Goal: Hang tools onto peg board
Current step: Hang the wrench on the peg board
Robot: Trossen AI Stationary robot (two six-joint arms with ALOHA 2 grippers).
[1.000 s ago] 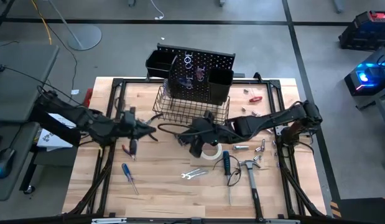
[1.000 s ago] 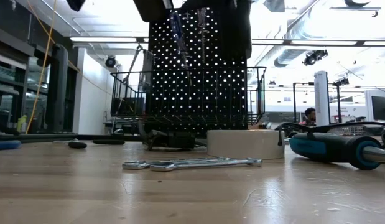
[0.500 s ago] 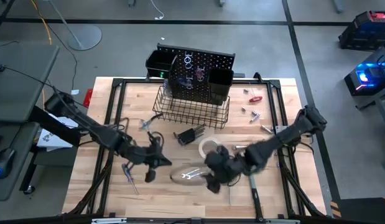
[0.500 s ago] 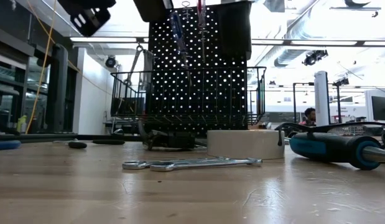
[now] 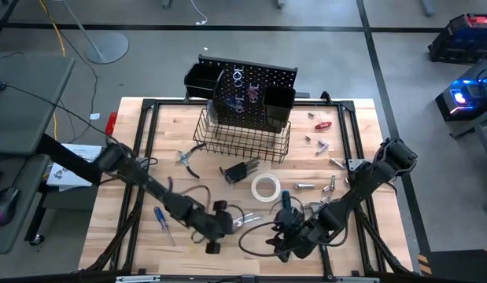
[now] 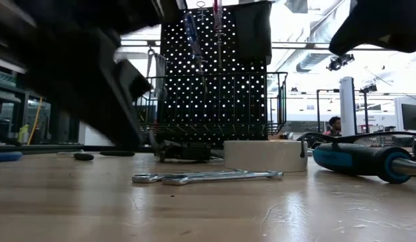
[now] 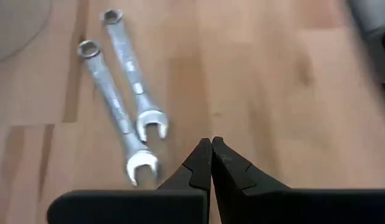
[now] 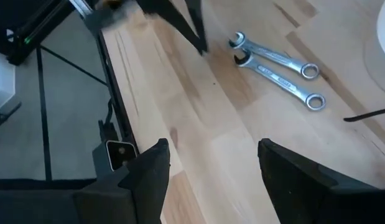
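1. We judge the step is picking the two silver open-ended wrenches (image 7: 120, 106) lying near the front of the pale wooden bench (image 5: 149, 141).
2. Left end effector (image 7: 211, 163) is pinched shut and empty just beside them; it needs to open first.
3. Right end effector (image 8: 211, 162) stands wide, empty, nearby.
4. Upright black perforated peg board (image 5: 255, 94): the black wire basket (image 5: 243, 141) looks empty; we can't see inside the two bins.

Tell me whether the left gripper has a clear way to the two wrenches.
Probably yes. The left gripper hangs just short of the two wrenches, with only bare tabletop between. Its fingers are shut, though, so it must open first.
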